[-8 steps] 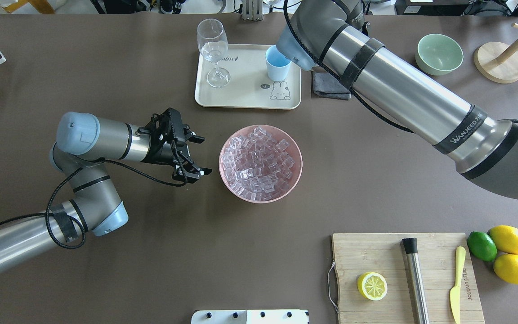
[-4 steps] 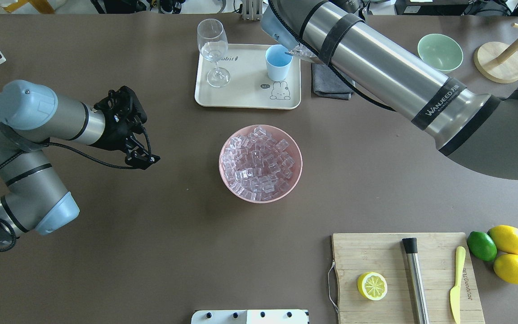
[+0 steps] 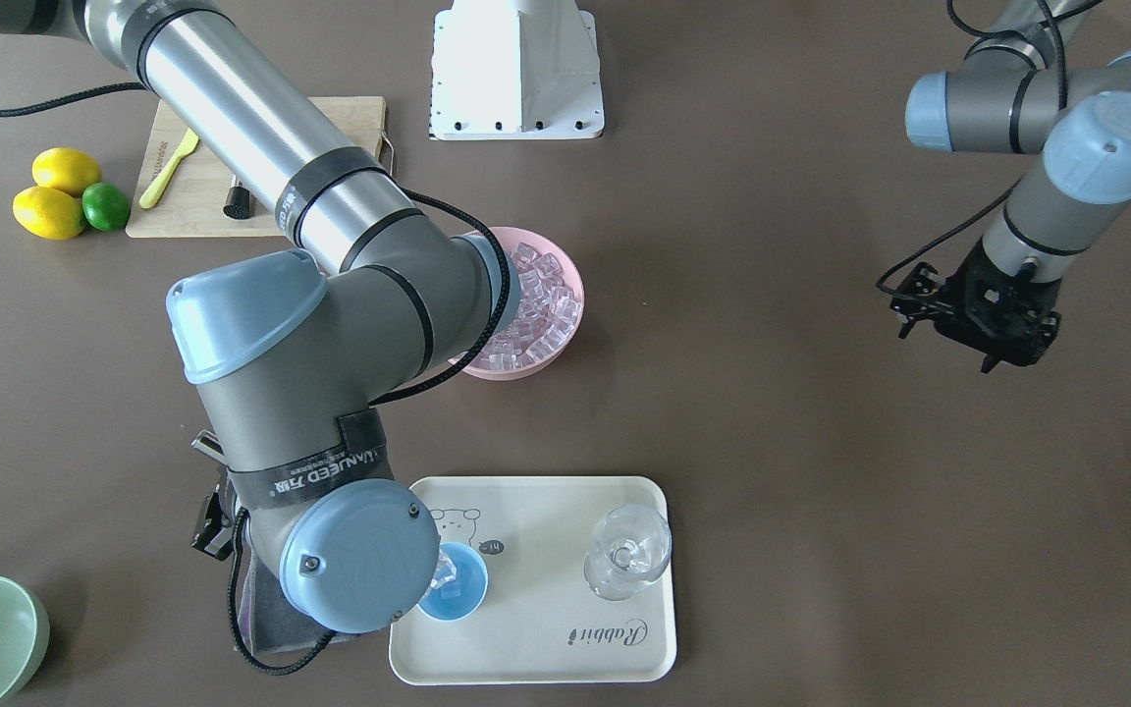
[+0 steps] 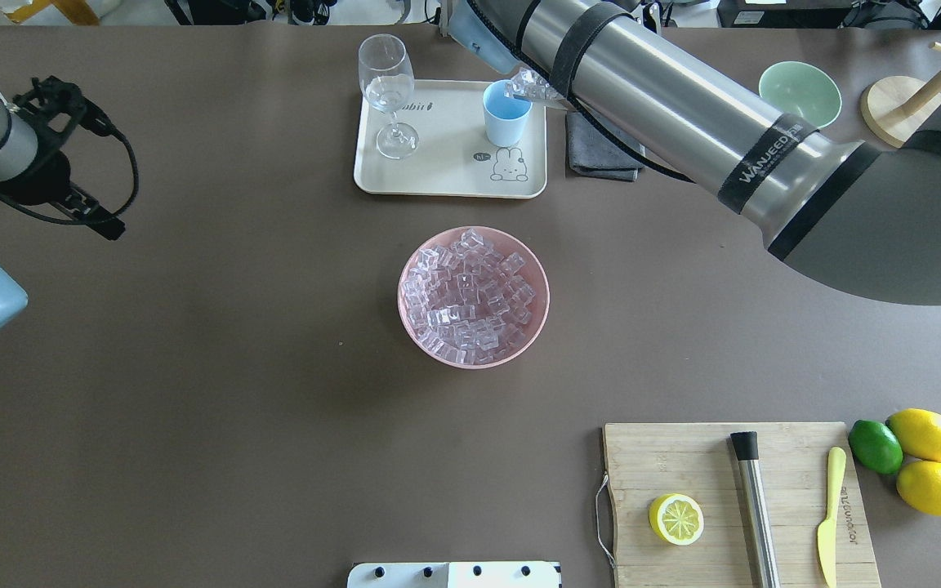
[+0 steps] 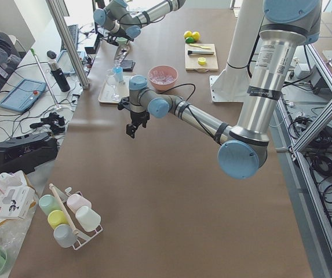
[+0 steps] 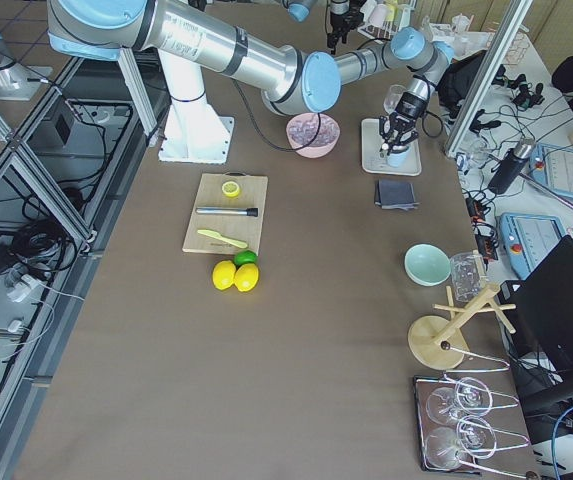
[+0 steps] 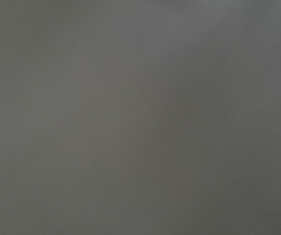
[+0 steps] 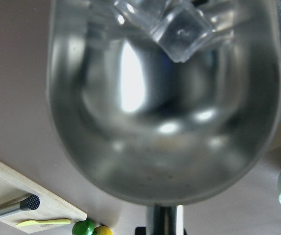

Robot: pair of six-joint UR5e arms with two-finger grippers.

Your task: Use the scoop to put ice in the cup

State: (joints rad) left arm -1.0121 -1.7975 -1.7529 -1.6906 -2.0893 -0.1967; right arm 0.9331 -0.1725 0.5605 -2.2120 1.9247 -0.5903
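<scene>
Right wrist-mounted view: the scoop (image 8: 165, 122) fills the frame, its steel trough carrying a few cubes of the ice (image 8: 182, 34) crowded at the front lip. Its handle leaves by the bottom edge. The right gripper (image 3: 212, 516) carries it aloft, though its fingers are hidden behind the arm.

From overhead, that lip overhangs the cup (image 4: 506, 114) at its right rim. The cup stands by the right edge of the tray (image 4: 446, 175), with the wine glass (image 4: 389, 90) by the left edge and a grey cloth (image 4: 597, 155) just beside the tray.

The pink bowl (image 4: 473, 364), heaped with more cubes, sits well apart. The left gripper (image 3: 963, 334) hangs spread and empty near the table's left end, with a broad stretch of the brown table (image 4: 258, 343) between it and the bowl.
</scene>
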